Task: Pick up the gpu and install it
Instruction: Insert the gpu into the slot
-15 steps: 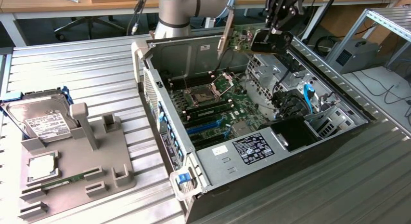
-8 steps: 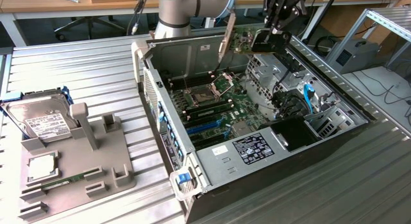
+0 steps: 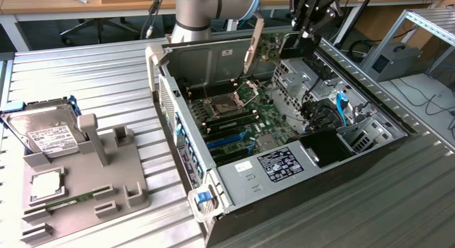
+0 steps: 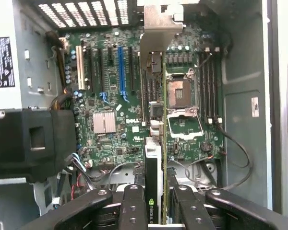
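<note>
table point(image 3: 92, 72): ribbed metal top, it ran across the whole ext. view.
tray point(image 3: 106, 178): grey parts holder, lower part of the ext. view's left, it lay on the table.
memory stick point(image 3: 67, 201): long, narrow, green; it lay in a slot near the tray's front edge.
cpu chip point(image 3: 46, 187): square w/ silver top, in its pocket just behind the memory stick.
hard drive point(image 3: 44, 132): silver w/ white label, it leaned at the far end of the tray, middle of the ext. view's left.
pc case point(image 3: 299, 178): it lay on its side, open side up, from centre to the ext. view's right.
motherboard point(image 3: 238, 120): green, flat on the case floor. In the wrist view the motherboard point(image 4: 120, 110) showed a blue slot point(image 4: 121, 72) and an open cpu socket point(image 4: 182, 93).
gpu point(image 3: 269, 48): it hung over the far end of the pc case, upper centre of the ext. view, not yet in any slot. In the wrist view the gpu point(image 4: 153, 163) was seen edge-on, in line btw. the slots and the cpu socket, w/ its silver bracket point(image 4: 158, 28) at the end away from the gripper.
gripper point(image 3: 304, 32): upper part of the ext. view, right of centre. In the wrist view the gripper point(image 4: 157, 196) had its black fingers point(image 4: 133, 206) pinching the gpu from both flat sides, held apart only by the card's thickness.
arm point(image 3: 195, 13): grey tube, top centre of the ext. view, behind the pc case.
</note>
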Controlling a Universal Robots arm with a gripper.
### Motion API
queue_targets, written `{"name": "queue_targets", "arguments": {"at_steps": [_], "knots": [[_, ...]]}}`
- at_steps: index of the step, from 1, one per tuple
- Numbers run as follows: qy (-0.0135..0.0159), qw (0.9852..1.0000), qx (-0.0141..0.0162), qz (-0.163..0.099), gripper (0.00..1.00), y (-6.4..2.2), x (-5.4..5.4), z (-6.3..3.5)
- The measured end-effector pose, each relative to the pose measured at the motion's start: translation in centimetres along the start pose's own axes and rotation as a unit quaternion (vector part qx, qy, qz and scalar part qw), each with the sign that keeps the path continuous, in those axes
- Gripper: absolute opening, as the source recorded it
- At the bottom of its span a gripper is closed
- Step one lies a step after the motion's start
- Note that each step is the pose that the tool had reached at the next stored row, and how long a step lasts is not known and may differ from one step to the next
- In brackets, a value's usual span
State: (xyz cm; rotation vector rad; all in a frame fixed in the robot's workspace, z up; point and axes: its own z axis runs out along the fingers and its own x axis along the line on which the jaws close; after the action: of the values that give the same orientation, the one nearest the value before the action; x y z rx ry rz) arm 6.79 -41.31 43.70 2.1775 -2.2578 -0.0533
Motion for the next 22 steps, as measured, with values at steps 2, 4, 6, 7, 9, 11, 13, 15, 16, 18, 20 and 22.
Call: {"name": "queue_targets", "arguments": {"at_steps": [2,4,6,7,9,11,13,15,16,18,20,22], "knots": [[0.0002,1.0,-0.0001,-0.005,0.27,0.0,0.0,0.0],[0.0002,1.0,-0.0001,-0.005,0.27,0.0,0.0,0.0],[0.0002,1.0,-0.0001,-0.006,0.27,0.02,0.0,0.01],[0.0002,1.0,-0.0001,-0.006,0.27,0.05,0.0,0.03],[0.0003,1.0,-0.0002,-0.009,0.27,0.08,0.0,0.1],[0.0004,0.9999,-0.0003,-0.011,0.27,0.09,0.0,0.16],[0.0003,0.9999,-0.0003,-0.013,0.27,0.09,0.0,0.36],[0.0003,0.9999,-0.0003,-0.013,0.27,0.09,0.0,0.63],[0.0004,0.9999,-0.0003,-0.013,0.27,0.09,0.0,0.81],[0.0004,0.9999,-0.0003,-0.013,0.27,0.09,0.0,1.14],[0.0004,0.9999,-0.0003,-0.014,0.27,0.1,0.0,1.43],[0.0004,0.9999,-0.0003,-0.014,0.27,0.09,0.0,1.8]]}}
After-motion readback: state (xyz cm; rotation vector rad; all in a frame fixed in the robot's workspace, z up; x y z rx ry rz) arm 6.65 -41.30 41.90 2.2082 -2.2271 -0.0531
